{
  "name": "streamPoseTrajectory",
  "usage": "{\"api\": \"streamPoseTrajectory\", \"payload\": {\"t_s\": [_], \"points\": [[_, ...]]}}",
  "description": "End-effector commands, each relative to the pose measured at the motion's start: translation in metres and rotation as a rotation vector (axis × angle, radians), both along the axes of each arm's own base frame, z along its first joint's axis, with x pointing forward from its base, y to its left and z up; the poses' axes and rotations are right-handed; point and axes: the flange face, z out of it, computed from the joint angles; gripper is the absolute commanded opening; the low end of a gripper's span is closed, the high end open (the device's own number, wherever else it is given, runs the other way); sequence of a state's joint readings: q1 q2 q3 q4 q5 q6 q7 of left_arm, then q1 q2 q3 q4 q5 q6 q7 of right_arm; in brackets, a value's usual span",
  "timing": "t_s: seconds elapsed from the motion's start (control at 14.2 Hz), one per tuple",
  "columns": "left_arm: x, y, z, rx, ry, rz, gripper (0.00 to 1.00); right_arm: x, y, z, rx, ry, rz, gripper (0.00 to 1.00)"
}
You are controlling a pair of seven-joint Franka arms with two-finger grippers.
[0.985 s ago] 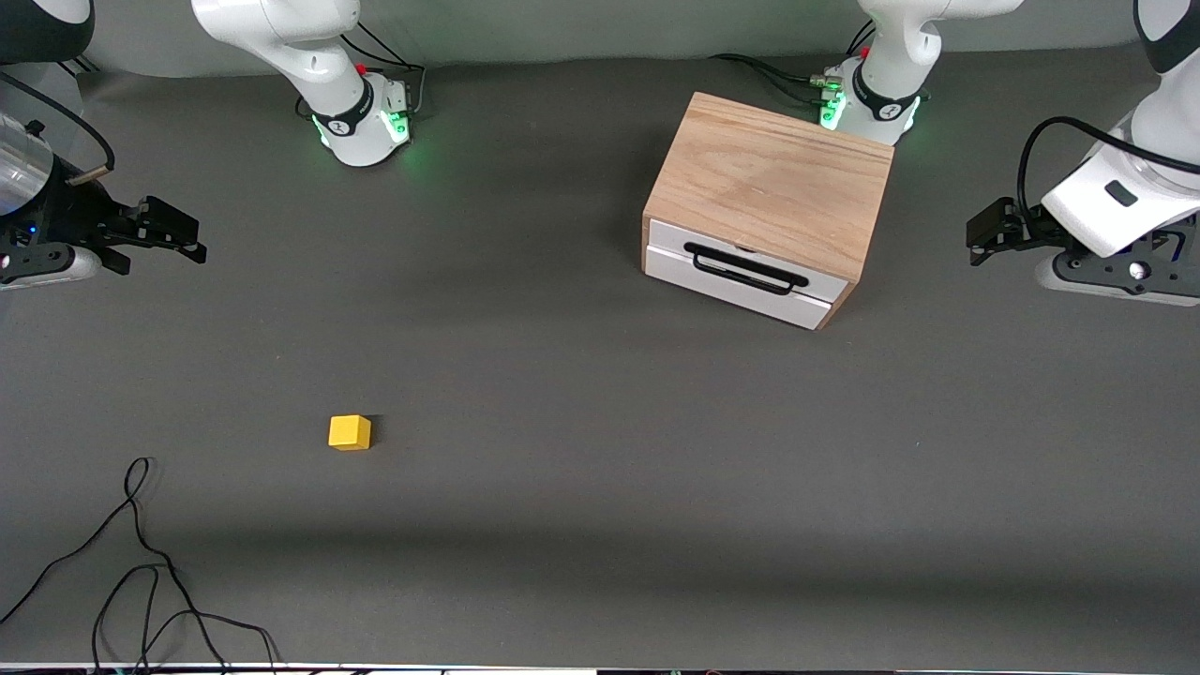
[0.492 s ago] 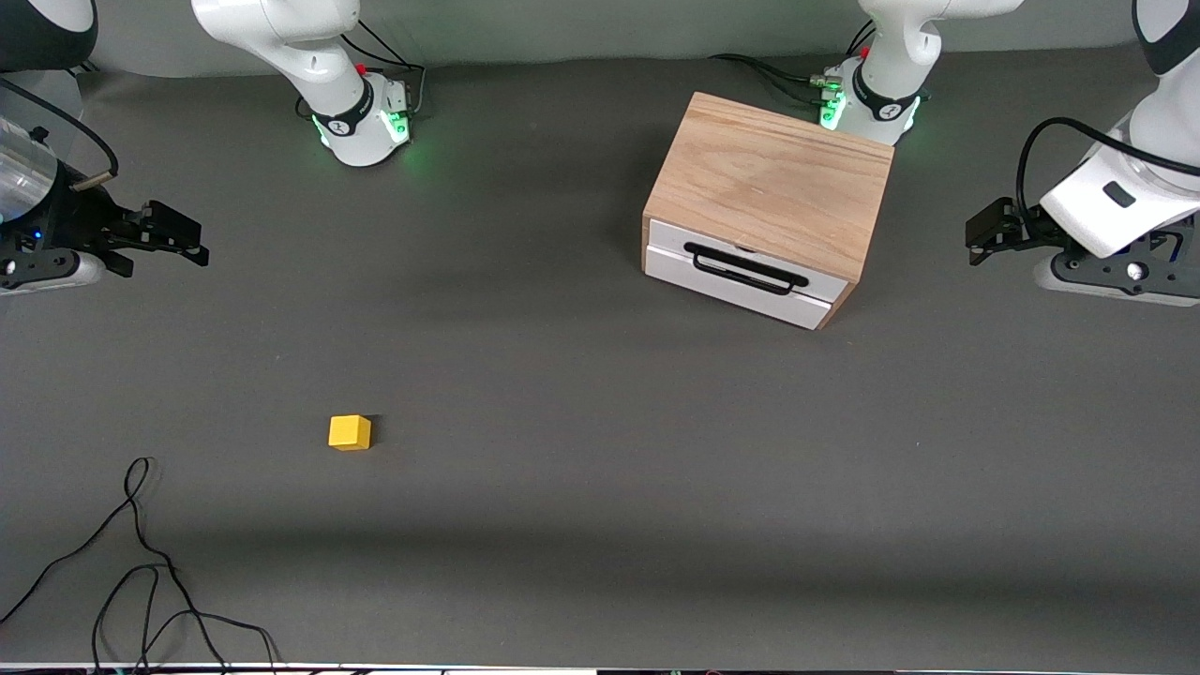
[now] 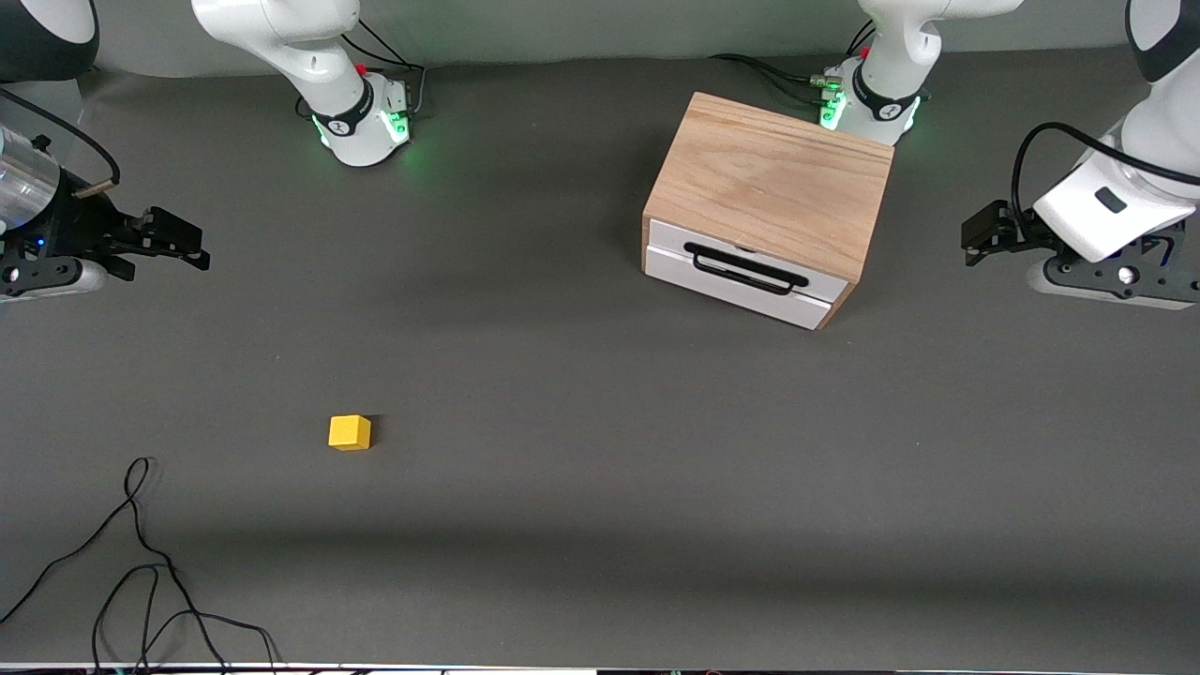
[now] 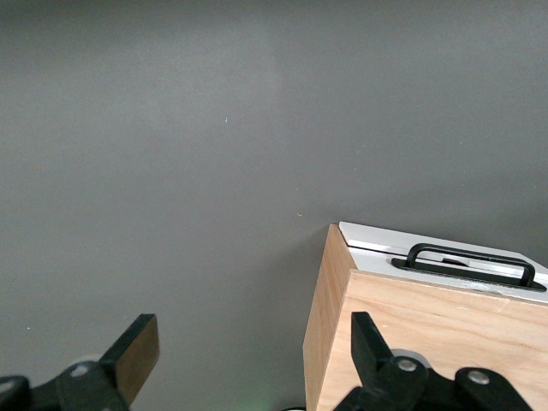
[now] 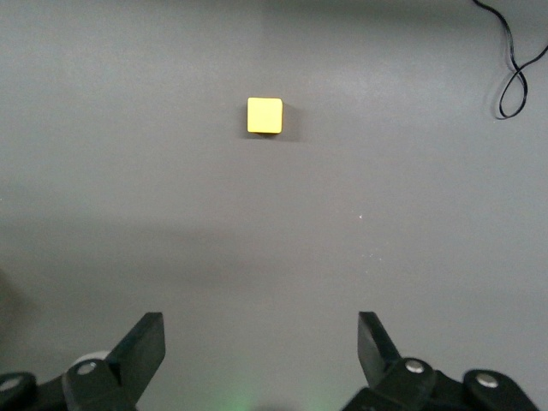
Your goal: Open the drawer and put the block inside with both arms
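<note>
The wooden box [image 3: 773, 178] stands near the left arm's base, its white-fronted drawer [image 3: 741, 277] shut, black bar handle [image 3: 745, 269] facing the front camera. The box also shows in the left wrist view [image 4: 428, 334], with the handle [image 4: 469, 261]. The yellow block [image 3: 350, 432] lies on the mat toward the right arm's end, also in the right wrist view [image 5: 265, 115]. My left gripper [image 3: 975, 239] hangs open and empty beside the box at the left arm's end [image 4: 253, 347]. My right gripper [image 3: 187, 246] hangs open and empty over the mat at the right arm's end [image 5: 261, 347].
A black cable [image 3: 141, 572] loops on the mat near the front edge at the right arm's end, also in the right wrist view [image 5: 514, 68]. The dark grey mat [image 3: 562, 422] covers the table.
Both grippers have shifted slightly: the left one a little toward the box, the right one a little toward the table's middle. Block and drawer have not moved.
</note>
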State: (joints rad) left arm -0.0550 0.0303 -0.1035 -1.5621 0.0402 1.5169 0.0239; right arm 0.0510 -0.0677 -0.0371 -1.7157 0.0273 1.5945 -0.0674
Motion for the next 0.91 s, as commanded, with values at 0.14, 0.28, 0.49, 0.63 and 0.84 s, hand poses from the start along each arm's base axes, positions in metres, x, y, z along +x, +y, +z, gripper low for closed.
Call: {"api": "streamPoseTrajectory", "payload": {"t_s": [0.14,0.28,0.49,0.63,0.84], "points": [[0.0,0.001,-0.005,0.004,0.023,-0.016,0.99,0.015,0.0,-0.022,-0.019,0.032,-0.017,1.0],[-0.001,0.001,-0.005,0.006,0.03,-0.013,0.99,0.02,0.004,-0.031,-0.021,0.038,-0.011,1.0],[-0.001,0.0,-0.005,0.006,0.03,-0.015,1.0,0.031,0.001,-0.037,-0.014,0.008,-0.025,1.0],[-0.001,0.0,-0.005,0.006,0.032,-0.016,1.0,0.035,0.005,-0.036,-0.019,-0.023,-0.017,1.0],[-0.001,-0.001,-0.005,0.006,0.03,-0.018,0.97,0.041,0.006,-0.036,-0.016,-0.038,-0.016,1.0]]}}
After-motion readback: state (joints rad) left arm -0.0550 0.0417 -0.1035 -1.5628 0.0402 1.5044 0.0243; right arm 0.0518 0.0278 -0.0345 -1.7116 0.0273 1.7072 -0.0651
